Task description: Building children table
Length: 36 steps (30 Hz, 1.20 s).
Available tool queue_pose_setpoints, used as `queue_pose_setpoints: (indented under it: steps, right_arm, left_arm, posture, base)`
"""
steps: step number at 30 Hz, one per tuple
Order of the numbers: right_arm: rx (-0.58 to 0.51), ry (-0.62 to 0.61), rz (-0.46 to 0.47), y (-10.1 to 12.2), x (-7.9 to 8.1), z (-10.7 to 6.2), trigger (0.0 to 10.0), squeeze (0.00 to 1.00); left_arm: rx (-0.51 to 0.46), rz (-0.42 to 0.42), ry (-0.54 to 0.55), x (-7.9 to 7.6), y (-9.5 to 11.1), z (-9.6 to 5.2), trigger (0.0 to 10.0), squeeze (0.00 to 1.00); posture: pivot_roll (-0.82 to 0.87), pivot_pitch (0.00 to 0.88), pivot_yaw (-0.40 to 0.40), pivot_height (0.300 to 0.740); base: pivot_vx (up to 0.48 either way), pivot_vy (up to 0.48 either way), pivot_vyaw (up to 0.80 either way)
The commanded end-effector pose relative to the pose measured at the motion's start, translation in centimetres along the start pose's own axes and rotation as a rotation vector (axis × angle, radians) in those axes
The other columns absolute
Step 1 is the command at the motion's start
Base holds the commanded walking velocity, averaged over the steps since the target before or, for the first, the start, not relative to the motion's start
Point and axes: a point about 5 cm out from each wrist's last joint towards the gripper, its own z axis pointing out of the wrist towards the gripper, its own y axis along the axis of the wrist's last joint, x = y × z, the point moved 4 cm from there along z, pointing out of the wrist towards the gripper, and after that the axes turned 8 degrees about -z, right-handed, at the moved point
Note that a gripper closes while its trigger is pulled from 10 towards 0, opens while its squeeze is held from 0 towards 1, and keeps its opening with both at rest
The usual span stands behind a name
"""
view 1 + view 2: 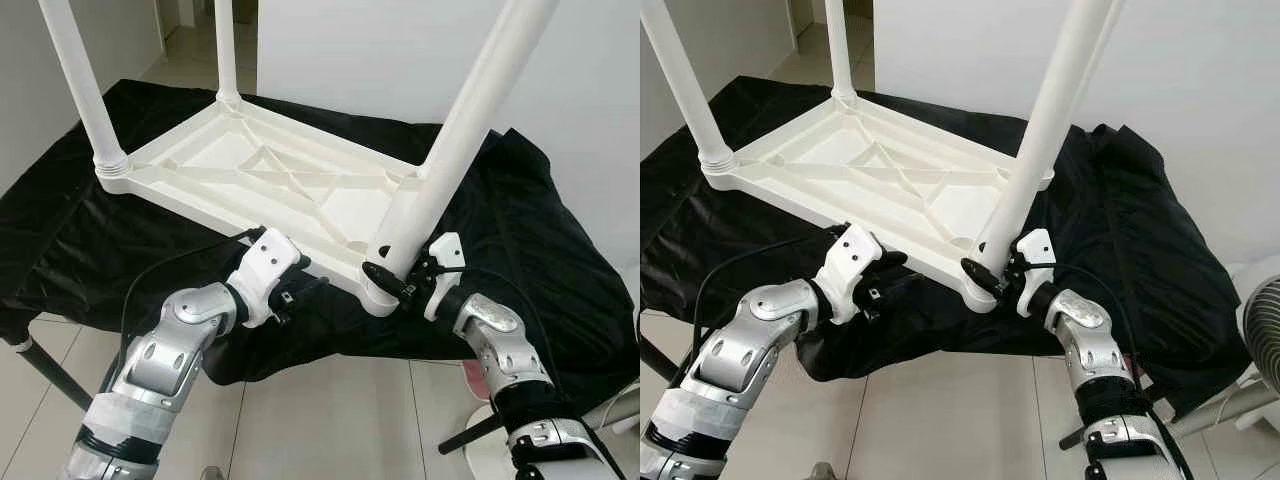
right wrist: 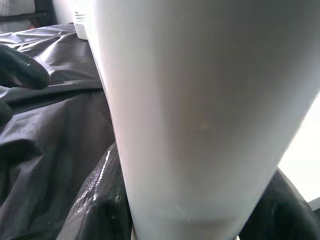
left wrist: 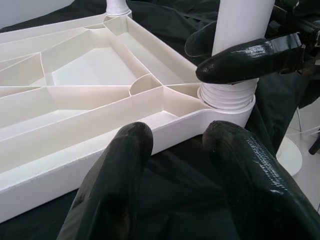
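A crumpled black cloth (image 1: pixel 520 230) is draped over a low surface, its folds hanging toward the pale glossy tiled floor (image 1: pixel 330 420). Behind it rises a plain white wall (image 1: pixel 400 50). At the far right, near the floor, stands a grey round fan with a wire grille (image 1: pixel 1262 335), beside a white round base (image 1: pixel 480 455)

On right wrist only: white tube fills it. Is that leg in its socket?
Observer: Yes. The leg stands in the upturned tabletop's near right corner; threads show at its base.
Operator: Right gripper?
Observer: Right gripper is shut on the leg just above the socket.
Operator: Left?
Observer: Left gripper is open, by the tabletop's near edge, over the black cloth.
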Motion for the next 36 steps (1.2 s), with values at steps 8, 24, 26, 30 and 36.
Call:
queue_pose_setpoints:
  steps: [8,24,26,30,36]
  right_arm:
    - [-0.022,-0.158,0.020,0.3,-0.1,0.6,10.0,0.00]
    - [0.009,-0.477,0.087,-0.2,0.9,0.6,10.0,0.00]
    - [0.028,-0.538,0.102,-0.4,1.3,0.6,10.0,0.00]
    - [0.048,-0.602,0.110,-0.6,1.9,0.6,10.0,0.00]
    - [0.019,-0.628,0.168,0.3,4.4,1.7,10.0,0.00]
  left_arm:
    - [0.000,0.003,0.010,-0.3,0.0,0.1,10.0,0.00]
    - [0.001,-0.004,0.004,-0.4,0.1,0.1,10.0,0.00]
    - [0.001,-0.005,0.005,-0.4,0.1,0.1,10.0,0.00]
    - [0.000,-0.006,0.005,-0.4,0.1,0.1,10.0,0.00]
    - [-0.004,-0.010,0.010,-0.5,0.1,0.1,10.0,0.00]
  posture:
    - [0.07,0.034,-0.105,0.740]
    - [0.06,0.053,-0.099,0.740]
    - [0.06,0.056,-0.101,0.740]
    - [0.06,0.055,-0.103,0.740]
    - [0.06,0.057,-0.109,0.740]
  base:
    - [0.000,0.000,0.00]
    - [0.000,0.000,0.00]
    - [0.000,0.000,0.00]
    - [0.000,0.000,0.00]
    - [0.000,0.000,0.00]
